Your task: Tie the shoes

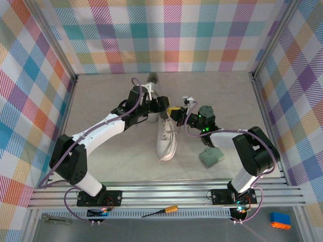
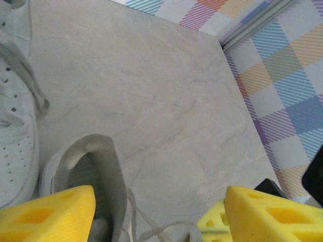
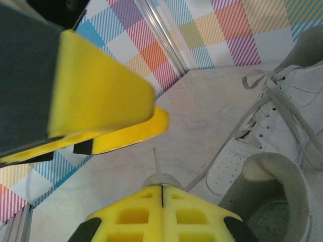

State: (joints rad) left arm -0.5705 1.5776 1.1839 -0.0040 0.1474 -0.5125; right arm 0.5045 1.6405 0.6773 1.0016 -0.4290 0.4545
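Pinching a white lace (image 3: 159,177) between its closed yellow fingertips, the right gripper (image 3: 161,192) hangs over the middle of the table (image 1: 108,96). The left gripper (image 1: 164,105) is just at its 9 o'clock. On the right wrist camera, a short loop of lace pokes out above the shut tips.

The left gripper's two yellow fingers (image 2: 48,214) stand well apart and grip nothing. Laces run up from the shoe to the right gripper's fingertips, and a grey-lined shoe opening sits beside one finger.

From above, the near sneaker (image 1: 167,140) lies at the table's centre. Its toe points to 6 o'clock, and its heel end is under the two grippers. The far sneaker (image 1: 153,79) lies at 12 o'clock from it, largely hidden behind the left wrist. A small green pad (image 1: 211,157) rests at 4 o'clock from the near sneaker, apart from it and just below the right forearm.
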